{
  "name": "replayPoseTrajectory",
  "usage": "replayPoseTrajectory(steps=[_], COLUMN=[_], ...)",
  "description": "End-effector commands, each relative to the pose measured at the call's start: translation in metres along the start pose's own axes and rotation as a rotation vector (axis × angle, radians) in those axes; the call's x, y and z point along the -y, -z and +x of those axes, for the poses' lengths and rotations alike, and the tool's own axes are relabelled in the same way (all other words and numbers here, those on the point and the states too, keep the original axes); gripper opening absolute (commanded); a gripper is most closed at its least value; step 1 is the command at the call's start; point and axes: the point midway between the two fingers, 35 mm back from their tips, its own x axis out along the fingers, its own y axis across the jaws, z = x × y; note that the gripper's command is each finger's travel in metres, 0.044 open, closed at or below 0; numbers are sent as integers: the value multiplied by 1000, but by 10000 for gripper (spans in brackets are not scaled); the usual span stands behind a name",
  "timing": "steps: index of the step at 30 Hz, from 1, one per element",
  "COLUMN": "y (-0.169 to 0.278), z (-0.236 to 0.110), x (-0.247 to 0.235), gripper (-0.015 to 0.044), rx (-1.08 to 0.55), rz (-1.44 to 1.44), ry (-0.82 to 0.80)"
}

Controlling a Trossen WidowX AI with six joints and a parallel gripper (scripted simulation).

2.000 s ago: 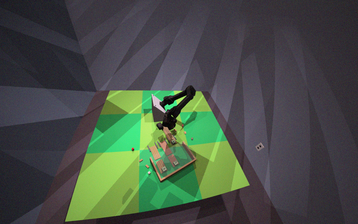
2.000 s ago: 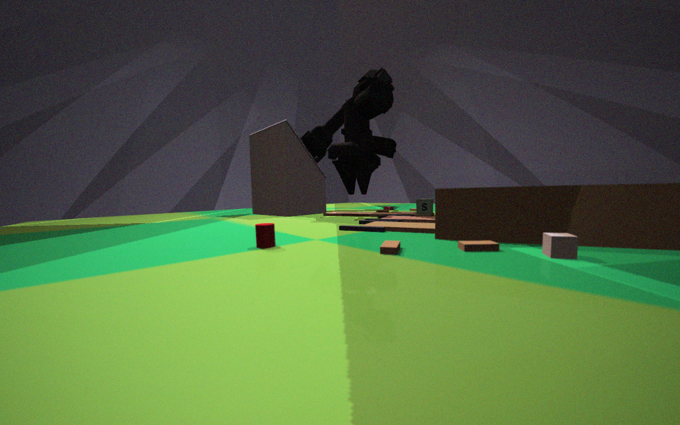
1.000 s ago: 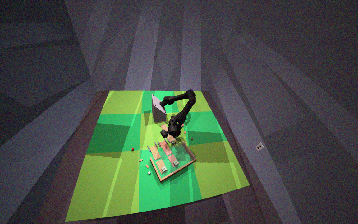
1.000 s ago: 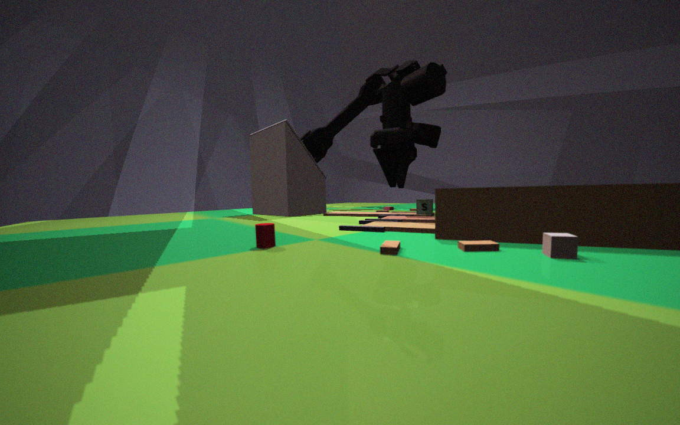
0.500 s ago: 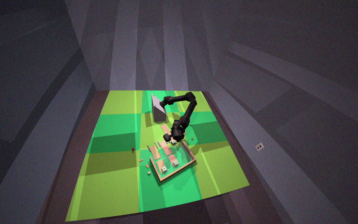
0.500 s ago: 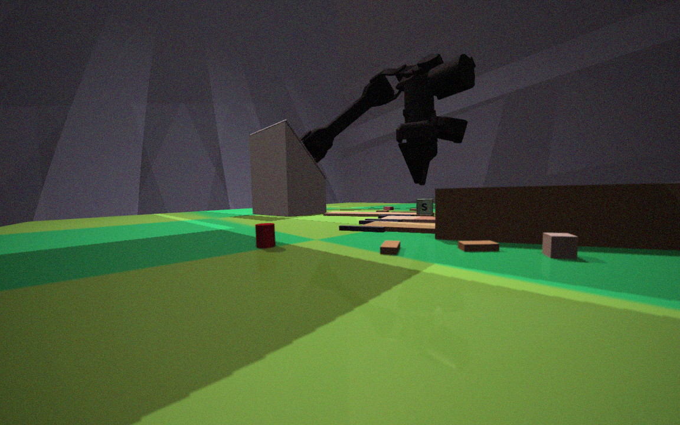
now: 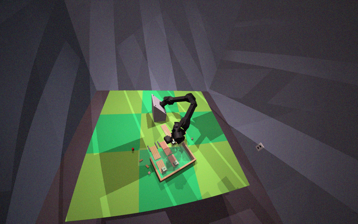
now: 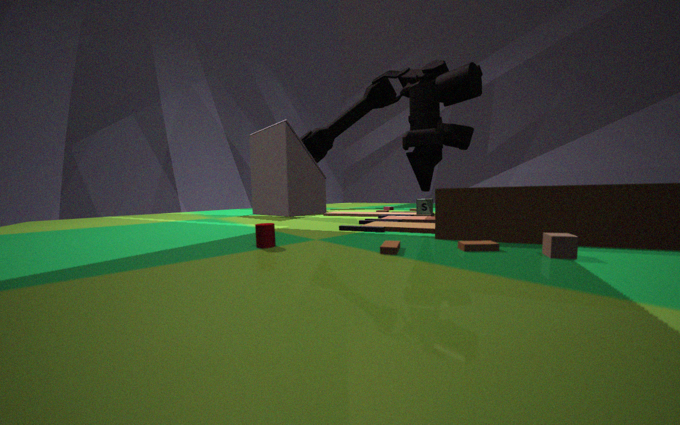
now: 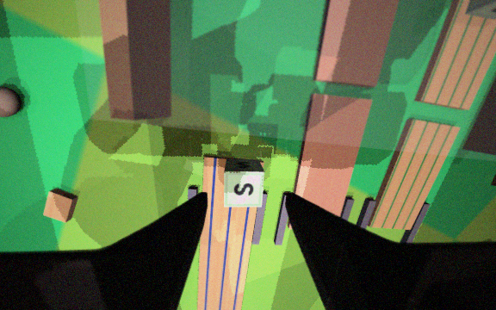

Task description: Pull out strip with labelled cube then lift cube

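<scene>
The labelled cube point(image 9: 244, 189) point(image 8: 424, 206), pale with an "S" on top, sits on the far end of a tan strip with blue lines point(image 9: 226, 250) point(image 7: 165, 129). That strip is in one piece and runs back under my wrist. My gripper point(image 9: 247, 198) point(image 8: 425, 186) point(image 7: 172, 140) is open. It hangs just above the cube with one finger on each side and does not touch it. A plain strip point(image 9: 331, 172) and a green-lined strip point(image 9: 412, 172) lie to the right, each broken into pieces. Another cube point(image 9: 493, 6) shows at the top right edge of the wrist view.
A low brown-walled frame point(image 7: 174, 172) point(image 8: 564, 213) point(image 9: 136, 56) encloses the broken strips' far ends. Grey guide rails point(image 9: 258, 224) flank the strips. A grey wedge point(image 7: 158, 108) point(image 8: 284, 169) stands by the arm's base. A red cylinder point(image 7: 132, 149) point(image 8: 264, 235), small blocks point(image 8: 389, 247) point(image 8: 559, 244) point(image 9: 59, 205) and a brown ball point(image 9: 1, 101) lie around.
</scene>
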Motion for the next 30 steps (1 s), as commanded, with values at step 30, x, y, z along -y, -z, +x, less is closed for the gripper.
replayPoseTrajectory(steps=[30], y=[1], z=[39], x=[-1], gripper=[145], rx=[-1], rz=[0], ry=[-4])
